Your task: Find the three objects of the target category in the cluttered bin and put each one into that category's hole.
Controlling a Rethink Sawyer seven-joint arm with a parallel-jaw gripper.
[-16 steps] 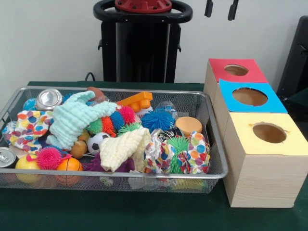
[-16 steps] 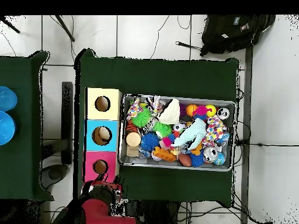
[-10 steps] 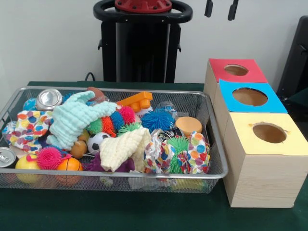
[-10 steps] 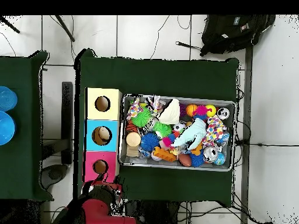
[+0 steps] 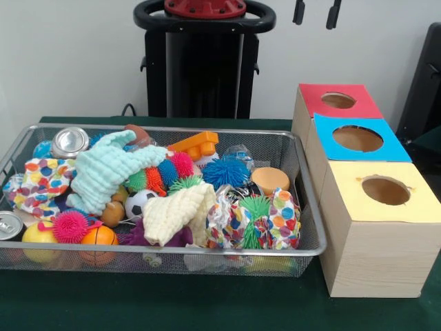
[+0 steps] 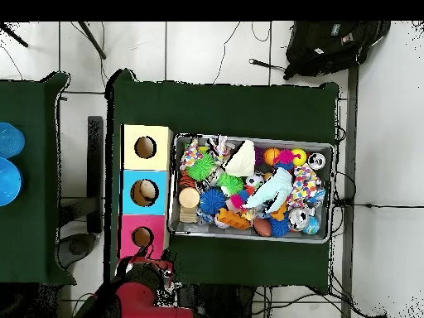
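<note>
A wire mesh bin (image 5: pixel 165 252) (image 6: pixel 248 235) holds a heap of toys. Among them lie a mint cloth (image 5: pixel 103 169), a cream cloth (image 5: pixel 176 210), a blue spiky ball (image 5: pixel 225 172), a pink spiky ball (image 5: pixel 70 226), a silver can (image 5: pixel 69 141), a small soccer ball (image 5: pixel 140 201) and an orange block (image 5: pixel 195 145). To the right of the bin in the front view stand three wooden boxes, each with a round hole: red (image 5: pixel 313 96), blue (image 5: pixel 331 127) and yellow (image 5: pixel 344 176). My gripper (image 5: pixel 316 12) hangs at the top edge above the red box, open and holding nothing.
Polka-dot cloths (image 5: pixel 41 183) lie at both ends of the bin, with an orange ball (image 5: pixel 98 236) and a second can (image 5: pixel 8 224) in its near left corner. A black backpack (image 6: pixel 331 45) sits on the floor. Another green table (image 6: pixel 33 182) carries blue items.
</note>
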